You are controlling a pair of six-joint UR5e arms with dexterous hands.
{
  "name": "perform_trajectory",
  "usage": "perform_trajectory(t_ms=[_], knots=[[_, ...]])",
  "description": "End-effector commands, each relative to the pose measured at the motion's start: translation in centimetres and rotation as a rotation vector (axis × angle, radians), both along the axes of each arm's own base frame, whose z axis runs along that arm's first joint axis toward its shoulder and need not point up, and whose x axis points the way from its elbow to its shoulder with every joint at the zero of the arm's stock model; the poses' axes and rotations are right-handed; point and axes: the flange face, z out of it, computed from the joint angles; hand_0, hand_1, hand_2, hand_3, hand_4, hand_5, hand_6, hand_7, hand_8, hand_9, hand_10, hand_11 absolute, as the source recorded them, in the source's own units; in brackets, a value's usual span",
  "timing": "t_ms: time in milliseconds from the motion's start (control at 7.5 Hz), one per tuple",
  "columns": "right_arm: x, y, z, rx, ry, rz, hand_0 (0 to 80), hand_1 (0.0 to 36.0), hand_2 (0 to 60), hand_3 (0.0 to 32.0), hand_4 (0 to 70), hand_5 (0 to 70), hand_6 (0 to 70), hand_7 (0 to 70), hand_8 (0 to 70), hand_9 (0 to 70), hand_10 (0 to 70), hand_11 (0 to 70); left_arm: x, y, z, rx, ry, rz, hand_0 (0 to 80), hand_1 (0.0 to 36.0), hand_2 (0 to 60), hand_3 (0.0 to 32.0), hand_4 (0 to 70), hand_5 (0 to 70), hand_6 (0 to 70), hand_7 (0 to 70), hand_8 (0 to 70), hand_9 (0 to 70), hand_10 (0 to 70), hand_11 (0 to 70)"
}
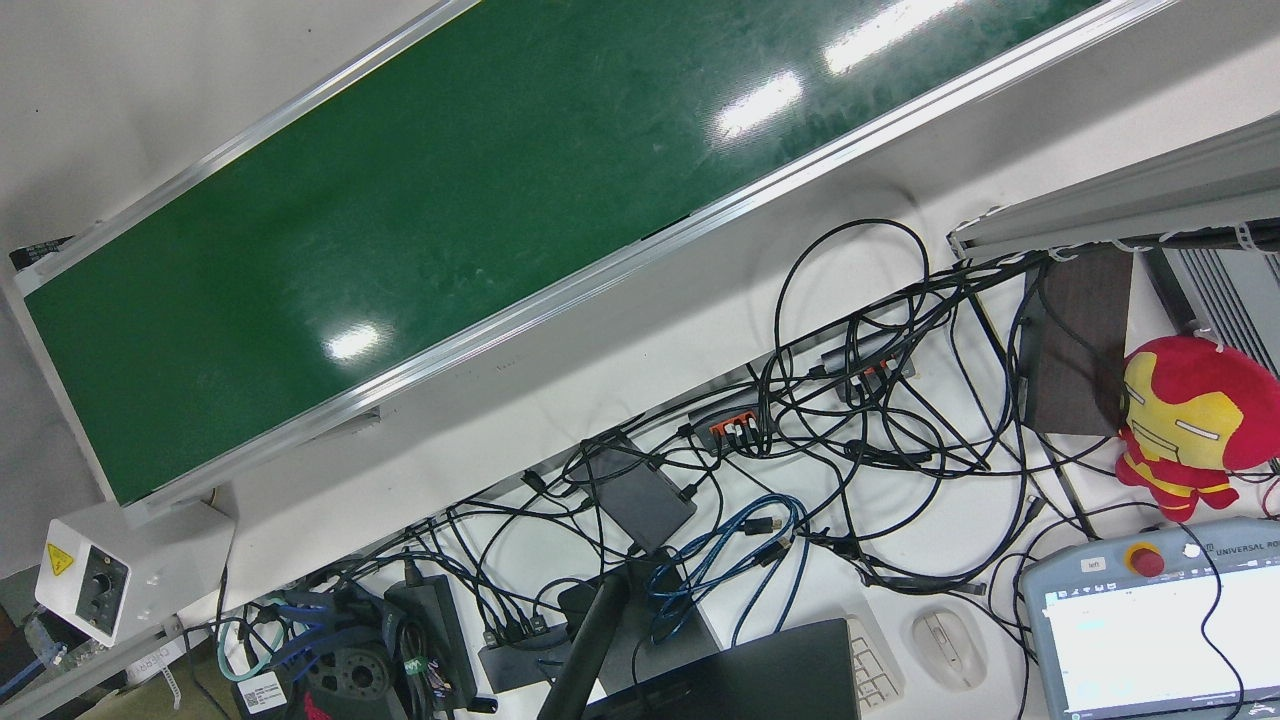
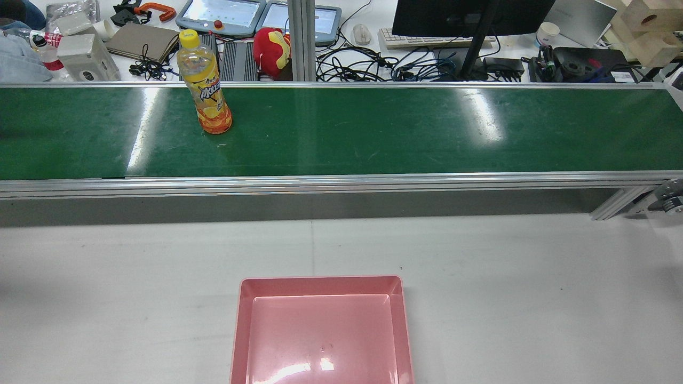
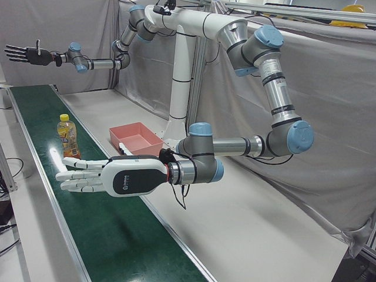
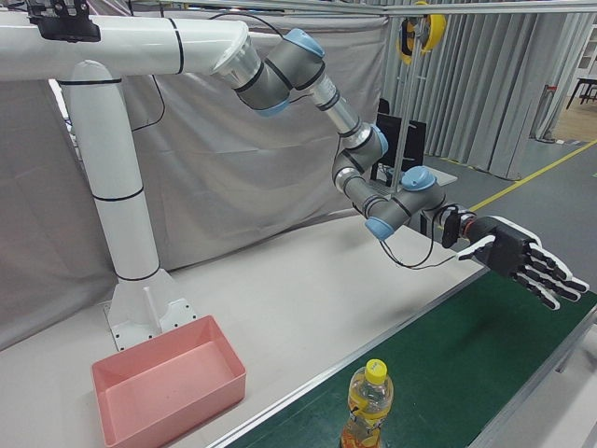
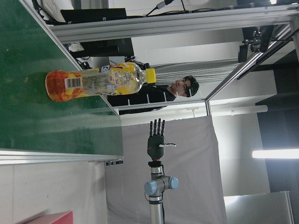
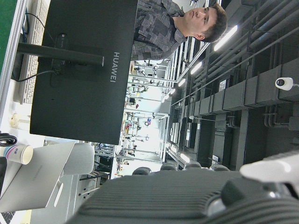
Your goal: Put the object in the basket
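A yellow-capped orange drink bottle (image 2: 205,85) stands upright on the green conveyor belt (image 2: 373,128). It also shows in the left-front view (image 3: 67,136), the right-front view (image 4: 368,406) and the left hand view (image 5: 98,84). The empty pink basket (image 2: 320,281) sits on the white table in front of the belt. My left hand (image 3: 106,176) is open with fingers stretched, hovering over the belt well apart from the bottle; it also shows in the right-front view (image 4: 518,261). My right hand (image 3: 26,54) is open and held high at the belt's far end.
Behind the belt is a cluttered desk with cables (image 1: 850,400), a monitor (image 2: 469,16), teach pendants (image 2: 221,13) and a red plush toy (image 2: 272,48). The white pedestal (image 3: 179,88) stands behind the basket. A person (image 5: 182,86) stands beyond the belt.
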Motion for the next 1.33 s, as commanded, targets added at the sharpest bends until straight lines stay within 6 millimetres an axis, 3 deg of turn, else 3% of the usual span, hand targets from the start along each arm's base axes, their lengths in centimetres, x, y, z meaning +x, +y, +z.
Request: perform_trajectory(t_ms=[0,133,400,533,667,1200], knots=[[0.1,0.0,-0.1,0.001,0.0,0.002,0.0,0.0,0.0,0.0,0.0,0.0,0.0,0.0,0.0,0.0,0.0,0.0,5.9,-0.3,-3.5,0.032,-0.026,0.084,80.0,26.9,0.0,0.0,7.5,16.8,0.0,2.4,0.0,0.0,4.8,10.6],[0.1,0.0,-0.1,0.002,0.0,0.002,0.0,0.0,0.0,0.0,0.0,0.0,0.0,0.0,0.0,0.0,0.0,0.0,9.2,0.2,-6.0,0.051,-0.042,0.13,80.0,25.1,0.0,0.0,7.8,17.5,0.0,2.3,0.0,0.0,4.2,9.7],[0.0,0.0,-0.1,0.001,0.0,0.0,0.0,0.0,0.0,0.0,0.0,0.0,0.0,0.0,0.0,0.0,0.0,0.0,16.2,0.7,-9.4,0.084,-0.081,0.196,80.0,24.9,0.0,0.0,7.7,20.4,0.0,2.7,0.0,0.0,4.3,9.7],[0.1,0.0,-0.1,0.001,0.0,0.002,0.0,0.0,0.0,0.0,0.0,0.0,0.0,0.0,0.0,0.0,0.0,0.0,19.0,1.2,-10.0,0.079,-0.065,0.167,80.0,27.7,0.0,0.0,8.7,21.4,0.0,3.1,0.0,0.0,5.5,11.7],[0.0,0.0,-0.1,0.001,0.0,0.0,0.0,0.0,0.0,0.0,0.0,0.0,0.0,0.0,0.0,0.0,0.0,0.0,21.9,2.0,-10.3,0.066,-0.045,0.134,78.8,26.1,0.0,0.0,8.4,19.9,0.0,2.8,0.0,0.0,5.6,11.6],[0.0,0.0,-0.1,0.002,0.0,0.0,0.0,0.0,0.0,0.0,0.0,0.0,0.0,0.0,0.0,0.0,0.0,0.0,25.9,-0.8,-15.7,0.077,-0.1,0.093,62.1,22.1,0.0,0.0,7.6,23.7,0.0,2.8,0.0,0.0,4.0,8.8]])
